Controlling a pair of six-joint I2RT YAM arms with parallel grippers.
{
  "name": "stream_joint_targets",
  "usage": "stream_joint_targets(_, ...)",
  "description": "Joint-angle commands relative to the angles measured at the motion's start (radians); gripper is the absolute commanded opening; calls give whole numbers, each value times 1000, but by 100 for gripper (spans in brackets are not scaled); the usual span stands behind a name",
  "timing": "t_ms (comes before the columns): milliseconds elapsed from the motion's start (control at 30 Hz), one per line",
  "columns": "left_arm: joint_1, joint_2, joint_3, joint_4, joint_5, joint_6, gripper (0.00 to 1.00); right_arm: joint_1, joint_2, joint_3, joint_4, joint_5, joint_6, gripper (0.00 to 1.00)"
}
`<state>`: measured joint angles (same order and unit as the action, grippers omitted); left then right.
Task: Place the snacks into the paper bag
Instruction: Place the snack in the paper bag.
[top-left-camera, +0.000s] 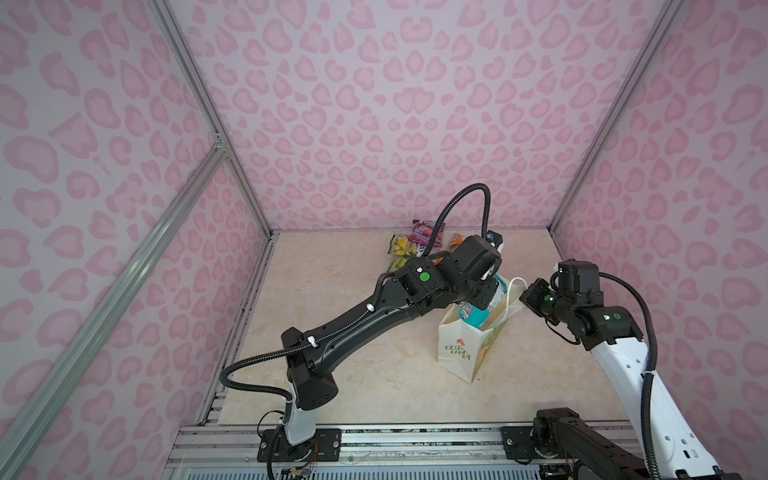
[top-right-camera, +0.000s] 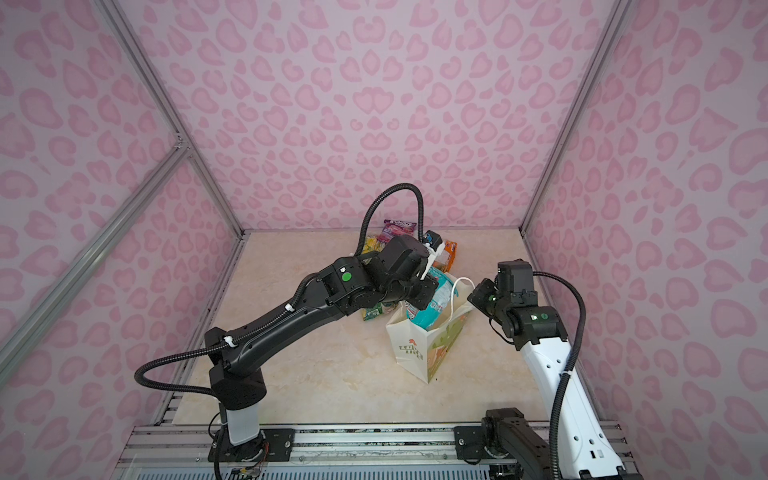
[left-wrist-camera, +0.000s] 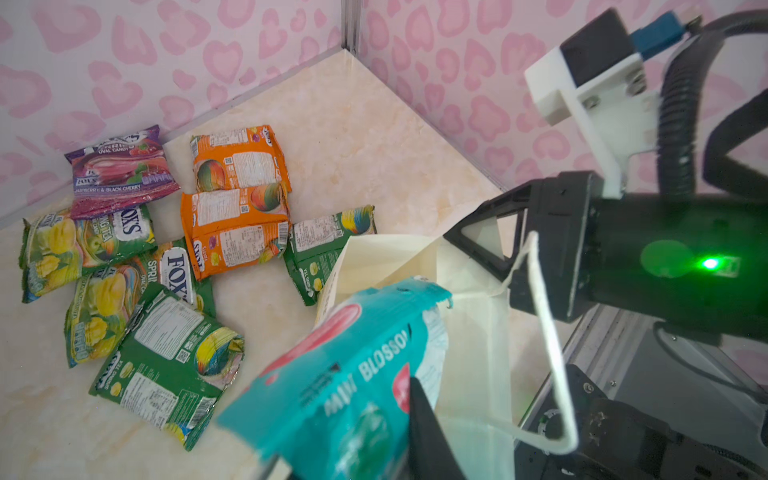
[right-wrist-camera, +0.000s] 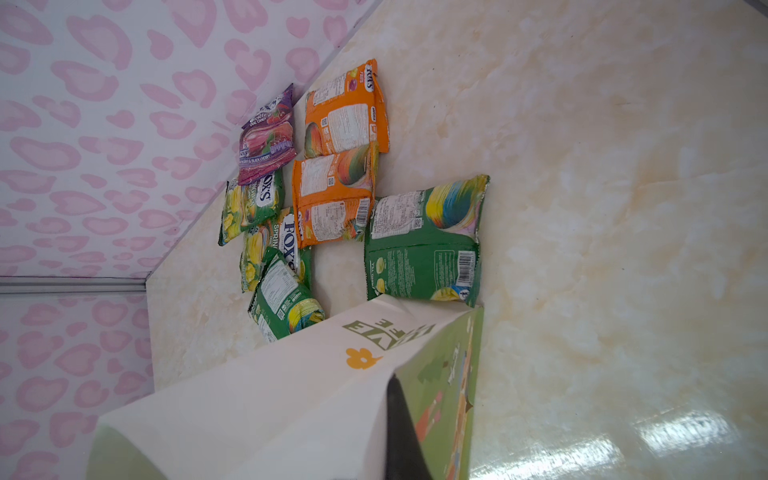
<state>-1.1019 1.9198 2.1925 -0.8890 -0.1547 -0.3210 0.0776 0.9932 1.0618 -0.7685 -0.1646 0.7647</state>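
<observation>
The white paper bag (top-left-camera: 457, 349) (top-right-camera: 409, 345) stands open on the table, its "LOVE LIFE" print facing front. My right gripper (top-left-camera: 523, 297) (right-wrist-camera: 390, 440) is shut on the bag's rim, holding the mouth open; the left wrist view shows its fingertips (left-wrist-camera: 457, 237) pinching the paper. My left gripper (top-left-camera: 484, 297) (left-wrist-camera: 353, 436) is shut on a teal snack packet (left-wrist-camera: 345, 365) (top-right-camera: 432, 309), tilted over the bag's mouth. Several more snacks lie behind the bag: a purple one (left-wrist-camera: 120, 170), two orange (left-wrist-camera: 239, 162) (left-wrist-camera: 235, 232), two yellow-green FOX'S (left-wrist-camera: 83, 245) (left-wrist-camera: 124, 299), two dark green (left-wrist-camera: 166, 365) (right-wrist-camera: 424, 241).
Pink patterned walls (top-left-camera: 374, 124) close in the table on three sides, and the snack pile sits near the back wall. A white cord handle (left-wrist-camera: 548, 332) hangs off the bag by my right gripper. Aluminium rails (top-left-camera: 395, 440) run along the front edge.
</observation>
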Motion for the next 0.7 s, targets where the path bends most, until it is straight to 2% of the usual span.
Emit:
stream_joint_targets(0, -3, 7, -15, -8, -6, 8, 7, 1, -2, -4, 26, 17, -5, 0)
stream_joint_targets(467, -10, 137, 78, -65, -46, -23, 11, 1, -7, -22, 34, 7, -1, 0)
stream_joint_targets(533, -11, 148, 78, -70, -47, -28, 18, 1, -7, -26, 36, 7, -2, 0)
stream_joint_targets(667, -12, 151, 79, -70, -20, -36, 44, 1, -11, -32, 37, 10, -1, 0)
